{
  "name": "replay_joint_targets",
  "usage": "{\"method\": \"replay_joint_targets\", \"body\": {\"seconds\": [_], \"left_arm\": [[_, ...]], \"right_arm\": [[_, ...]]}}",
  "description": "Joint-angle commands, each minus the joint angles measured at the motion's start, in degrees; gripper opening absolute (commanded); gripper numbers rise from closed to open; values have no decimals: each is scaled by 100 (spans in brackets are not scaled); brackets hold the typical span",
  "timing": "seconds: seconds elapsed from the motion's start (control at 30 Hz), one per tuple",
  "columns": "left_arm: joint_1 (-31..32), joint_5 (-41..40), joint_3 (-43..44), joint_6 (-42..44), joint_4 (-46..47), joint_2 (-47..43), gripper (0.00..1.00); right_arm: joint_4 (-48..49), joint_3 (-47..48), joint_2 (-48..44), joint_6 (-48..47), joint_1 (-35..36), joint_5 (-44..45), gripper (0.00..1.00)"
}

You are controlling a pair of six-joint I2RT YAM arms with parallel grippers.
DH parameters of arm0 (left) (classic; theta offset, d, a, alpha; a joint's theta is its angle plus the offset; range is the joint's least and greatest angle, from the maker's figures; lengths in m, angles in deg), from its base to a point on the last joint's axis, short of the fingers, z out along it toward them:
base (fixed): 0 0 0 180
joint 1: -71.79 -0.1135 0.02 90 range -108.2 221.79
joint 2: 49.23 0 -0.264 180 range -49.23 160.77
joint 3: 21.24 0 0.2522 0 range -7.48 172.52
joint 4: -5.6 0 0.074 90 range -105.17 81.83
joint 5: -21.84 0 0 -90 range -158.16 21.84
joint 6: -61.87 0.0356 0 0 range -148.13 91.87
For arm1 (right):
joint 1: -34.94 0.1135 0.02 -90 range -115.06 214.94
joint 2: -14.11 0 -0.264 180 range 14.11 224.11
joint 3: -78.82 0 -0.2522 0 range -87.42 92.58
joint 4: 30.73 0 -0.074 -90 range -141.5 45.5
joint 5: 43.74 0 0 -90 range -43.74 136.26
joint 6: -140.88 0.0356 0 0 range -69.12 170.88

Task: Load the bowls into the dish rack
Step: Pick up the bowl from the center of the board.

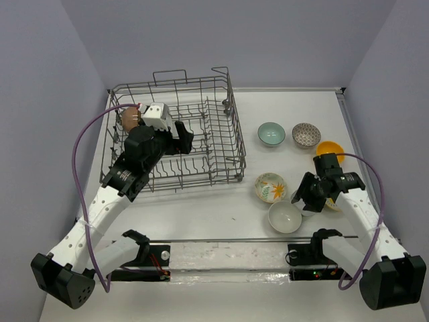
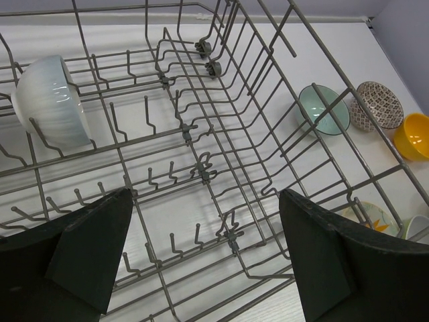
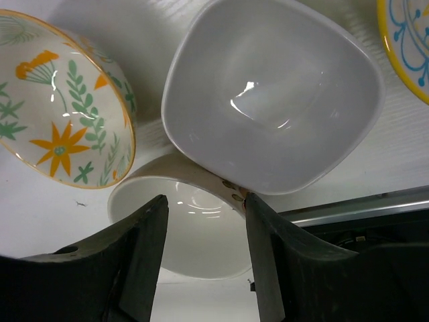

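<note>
The dish rack (image 1: 175, 134) stands at the far left of the table and holds 2 bowls: a brown bowl (image 1: 128, 118) at its left wall and a white ribbed bowl (image 2: 47, 100) tipped on the tines. The left gripper (image 2: 204, 194) hangs above the rack, jaws spread wide, holding nothing.

7 bowls sit on the table to the right: 1 teal bowl (image 1: 271, 133), 1 speckled bowl (image 1: 306, 135), 1 orange-yellow bowl (image 1: 330, 150), 1 floral bowl (image 1: 271, 187), 1 round white bowl (image 1: 285, 217), 1 squarish white bowl (image 3: 275, 94) and 1 yellow-rimmed bowl (image 3: 409, 40).

The right gripper (image 3: 204, 198) hovers low over the 2 white bowls, jaws partly apart; whether they pinch a rim I cannot tell
</note>
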Motion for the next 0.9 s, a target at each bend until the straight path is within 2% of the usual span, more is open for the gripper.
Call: {"method": "replay_joint_targets", "body": {"seconds": [0.0,0.5,0.7,0.87], "left_arm": [[-2,68,-25,-39,288,43,99],[-2,165,-17,-39,288,201,99],[7,165,-17,-56,288,192,99],[-2,165,-17,-57,288,192,99]], "right_arm": [[43,-76,149,-117,5,-146,55],[-133,-41,826,-144,462,-164,55],[-98,-50,932,-153,514,-173,51],[-37,-58,940,-144,515,-199,45]]}}
